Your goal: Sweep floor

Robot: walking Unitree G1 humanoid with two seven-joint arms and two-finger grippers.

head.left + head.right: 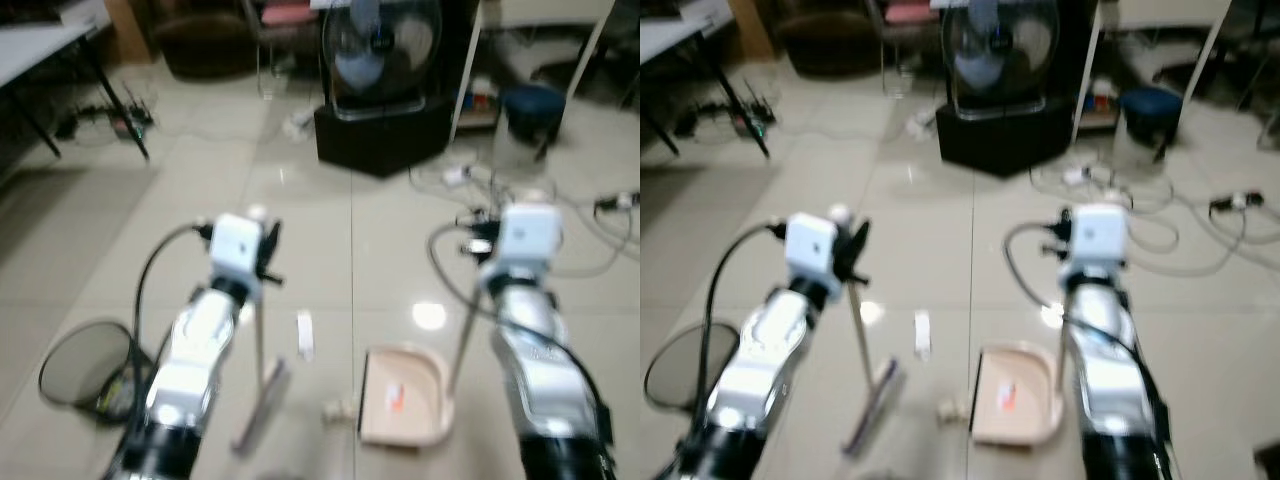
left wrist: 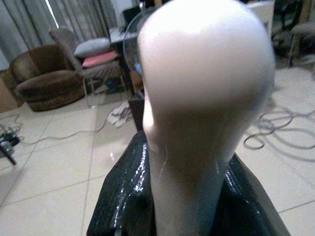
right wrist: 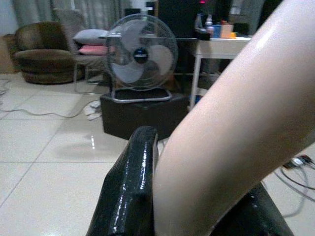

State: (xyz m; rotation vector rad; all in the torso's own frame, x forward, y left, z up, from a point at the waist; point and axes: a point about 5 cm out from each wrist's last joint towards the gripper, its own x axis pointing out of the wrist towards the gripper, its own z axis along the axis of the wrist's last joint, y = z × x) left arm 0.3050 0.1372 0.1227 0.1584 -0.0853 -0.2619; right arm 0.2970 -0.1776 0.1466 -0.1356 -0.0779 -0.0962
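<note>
Below, left jaws [image 1: 262,232] clamp one broom [image 1: 258,390], right jaws [image 1: 482,238] one dustpan [image 1: 405,395].

Two silver arms stretched forward and down, left hand [image 1: 262,250] and right hand [image 3: 192,196] each clamped — gripping upright handles

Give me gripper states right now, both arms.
Left gripper: shut on the broom handle.
Right gripper: shut on the dustpan handle, dustpan resting on the floor.
</note>
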